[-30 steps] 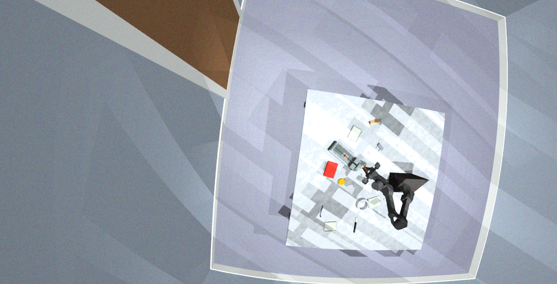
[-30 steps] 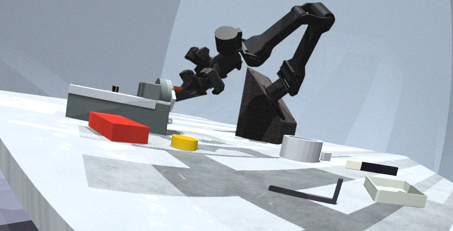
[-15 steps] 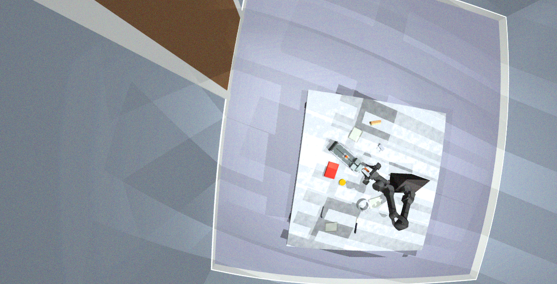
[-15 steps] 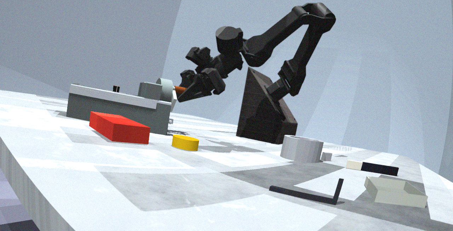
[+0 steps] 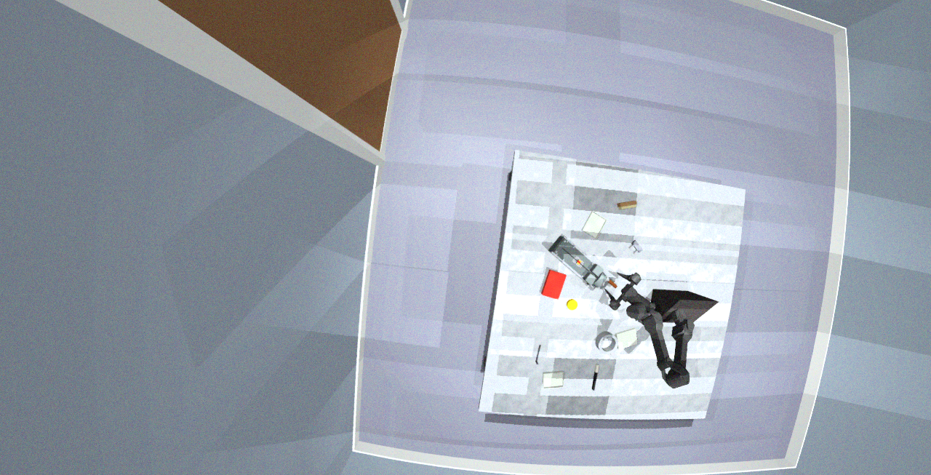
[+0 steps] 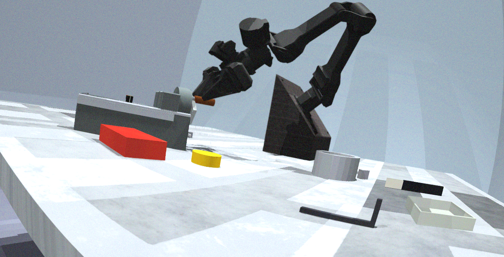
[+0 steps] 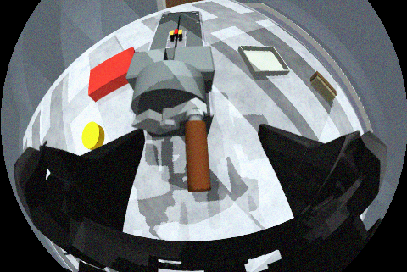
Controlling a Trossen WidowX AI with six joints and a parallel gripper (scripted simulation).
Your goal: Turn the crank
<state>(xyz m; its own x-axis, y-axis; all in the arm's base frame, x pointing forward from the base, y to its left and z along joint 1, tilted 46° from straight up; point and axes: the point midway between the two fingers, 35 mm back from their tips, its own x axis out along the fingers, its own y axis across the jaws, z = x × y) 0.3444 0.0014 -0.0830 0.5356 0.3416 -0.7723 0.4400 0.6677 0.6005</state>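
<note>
A grey machine (image 6: 126,118) (image 5: 576,257) (image 7: 170,69) lies on the table, with a crank disc at its near end. The crank's brown handle (image 6: 205,101) (image 7: 198,153) (image 5: 612,284) sticks out from the disc toward me. My gripper (image 7: 202,132) (image 6: 201,97) (image 5: 614,287) is open, with one finger on each side of the handle and a clear gap to it on both sides. In the wrist view the slide's red pointer (image 7: 176,35) sits between the small brass marks on the machine's top. It is too small to tell if it is exactly level.
A red block (image 6: 134,142) (image 5: 553,283) (image 7: 110,74) and a yellow disc (image 6: 206,158) (image 7: 91,136) lie beside the machine. A grey ring (image 6: 334,164), a black L-bar (image 6: 338,216), a cream tray (image 6: 438,213) and a black-and-white stick (image 6: 414,186) lie nearer the front. The arm's dark wedge base (image 6: 288,128) stands behind.
</note>
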